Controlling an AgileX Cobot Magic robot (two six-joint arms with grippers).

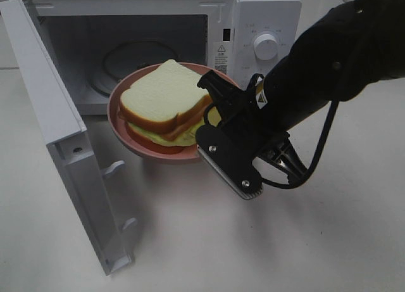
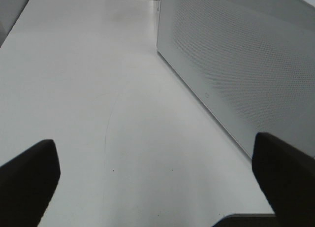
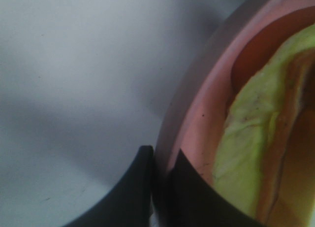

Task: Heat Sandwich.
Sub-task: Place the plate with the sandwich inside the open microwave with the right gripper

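Observation:
The sandwich (image 1: 164, 102), thick white bread with tan crust and yellow-green filling, lies on a round pink plate (image 1: 120, 126). The plate hangs tilted in the air just in front of the open microwave (image 1: 266, 19). My right gripper (image 1: 204, 128) is shut on the plate's right rim. The right wrist view shows the black fingertips (image 3: 142, 173) pinching the pink plate rim (image 3: 197, 113), with the sandwich's filling (image 3: 246, 153) close by. My left gripper (image 2: 157, 187) is open with nothing between its fingers, high over the white table beside the microwave's perforated side wall (image 2: 236, 64).
The microwave door (image 1: 63, 133) swings out to the left toward the front. Inside the cavity lies the glass turntable (image 1: 136, 57). A control knob (image 1: 266, 46) sits on the right panel. White tabletop (image 1: 209, 241) stretches in front.

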